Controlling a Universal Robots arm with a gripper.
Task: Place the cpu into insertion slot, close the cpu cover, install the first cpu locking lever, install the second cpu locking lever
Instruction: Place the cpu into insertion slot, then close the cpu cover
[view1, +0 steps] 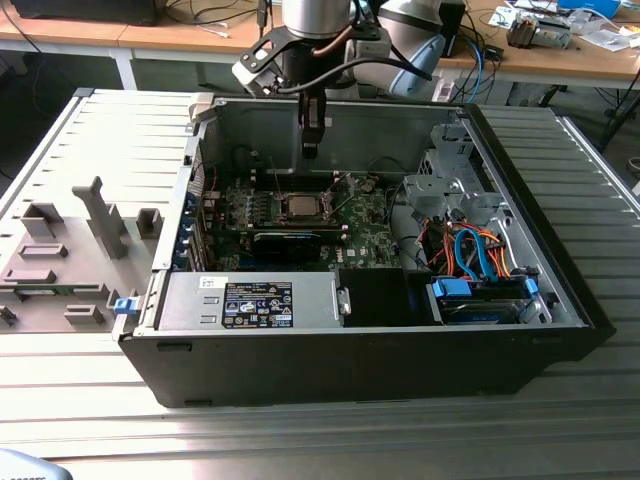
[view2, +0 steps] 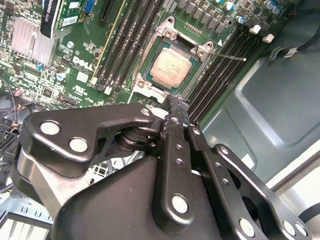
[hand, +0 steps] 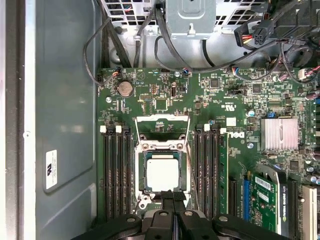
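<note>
— Inside the open computer case (view1: 380, 350), where is the cpu (hand: 162, 175)?
— Lying flat in the insertion slot (hand: 142, 175) on the green motherboard (hand: 210, 100), silvery top up, with banks of long black memory slots (hand: 116, 172) on 2 sides.
— And the cpu cover (hand: 162, 119)?
— In the first wrist view a thin pale frame shows just past the slot's end farthest from the fingers (hand: 168, 200), board visible through its window. It looks swung back off the chip, though I cannot tell its angle.
— Any lever?
— 1 thin wire lever (view2: 227, 56) juts out from the slot's corner across the memory slots in the second wrist view, its free end over them.
— What about the fingers?
— Pressed together, tip to tip, holding nothing. In both wrist views their tips point at the slot's near edge; in the exterior view the fingers (view1: 311, 135) hang from the arm (view1: 315, 30) above the board, apart from the chip, near the case's back wall.
— Anything else around?
— The case lies on its side on a ridged metal worktop (view1: 300, 440). A silvery power supply (view1: 250, 300) fills its near corner on the exterior view's left, orange and blue cables (view1: 480, 250) bunch on the exterior view's right, and a grey fixture (view1: 70, 250) with upright blocks rests outside the case on the exterior view's left
</note>
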